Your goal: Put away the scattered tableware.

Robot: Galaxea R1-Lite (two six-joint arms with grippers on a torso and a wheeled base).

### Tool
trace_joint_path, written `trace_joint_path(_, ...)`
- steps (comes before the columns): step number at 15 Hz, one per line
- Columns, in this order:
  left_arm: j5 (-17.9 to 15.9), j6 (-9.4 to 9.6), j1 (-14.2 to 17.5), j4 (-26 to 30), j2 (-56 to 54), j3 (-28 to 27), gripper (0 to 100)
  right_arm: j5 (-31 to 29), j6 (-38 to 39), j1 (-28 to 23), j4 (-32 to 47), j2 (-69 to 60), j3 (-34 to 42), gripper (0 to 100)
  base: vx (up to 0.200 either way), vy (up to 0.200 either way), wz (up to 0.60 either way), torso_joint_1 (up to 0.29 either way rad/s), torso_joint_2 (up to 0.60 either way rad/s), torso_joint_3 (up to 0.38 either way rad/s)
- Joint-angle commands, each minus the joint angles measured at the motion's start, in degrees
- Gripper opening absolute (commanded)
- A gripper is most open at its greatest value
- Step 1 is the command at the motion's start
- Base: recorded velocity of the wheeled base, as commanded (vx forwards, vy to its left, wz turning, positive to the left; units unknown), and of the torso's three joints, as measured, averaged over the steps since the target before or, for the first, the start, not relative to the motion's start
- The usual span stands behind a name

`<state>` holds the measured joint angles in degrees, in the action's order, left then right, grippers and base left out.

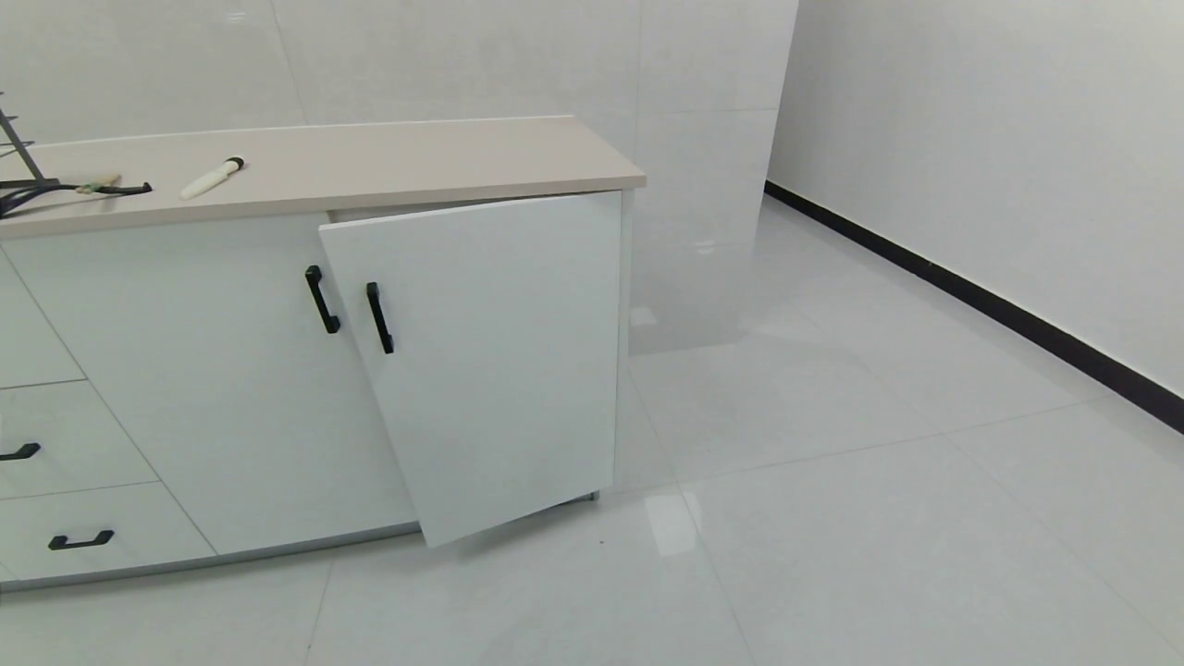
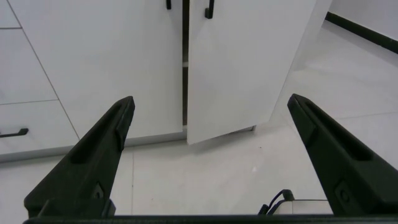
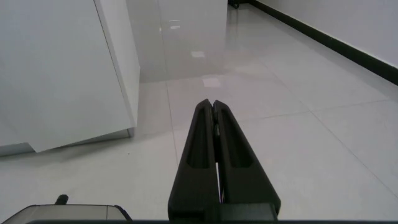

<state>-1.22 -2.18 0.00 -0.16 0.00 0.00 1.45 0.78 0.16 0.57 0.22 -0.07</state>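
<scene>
Floor (image 1: 879,518) of pale glossy tile takes up most of what lies before me, and on my left stands the white cabinet (image 1: 213,398) under its beige bench (image 1: 398,162). The cabinet's right-hand door (image 1: 499,351) hangs ajar, swung out toward me, with drawers (image 1: 83,518) further left. My left end effector (image 2: 211,99) is spread wide and carries nothing; it sits low, facing the gap beside the ajar door. My right end effector (image 3: 213,106) is clenched, its fingers pressed together on nothing, and aims over the floor past the cabinet's end. The tableware lies up on the bench, far to my left. One piece is a white-handled utensil (image 1: 212,178), its long axis slanting from near-left to far-right with the dark tip away from me. Closer to a dark rack (image 1: 18,157) at the edge lies a second utensil (image 1: 111,188), too small to identify. Both pieces lie above and to the left of my end effectors, so I judge the left arm the nearer one, and a grasp should close across the white handle's slant.
</scene>
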Motion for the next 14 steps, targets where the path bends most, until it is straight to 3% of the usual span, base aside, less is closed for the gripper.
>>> trace_joint_path(1, -0.01, -0.02, 0.00, -0.02, 0.00, 0.00, 100, 0.04, 0.01, 0.02, 0.04, 0.31, -0.01, 0, 0.000, 0.000, 0.00, 0.000, 0.00, 0.000)
trace_joint_path(9, -0.01, -0.02, 0.00, -0.02, 0.00, 0.00, 100, -0.40, -0.52, -0.07, 0.04, 0.31, -0.10, 0, 0.000, 0.000, 0.00, 0.000, 0.00, 0.000)
trace_joint_path(14, -0.10, 0.16, 0.00, -0.02, 0.00, 0.00, 100, -0.31, -0.52, -0.07, 0.04, 0.31, -0.10, 0, 0.000, 0.000, 0.60, 0.004, 0.00, 0.000)
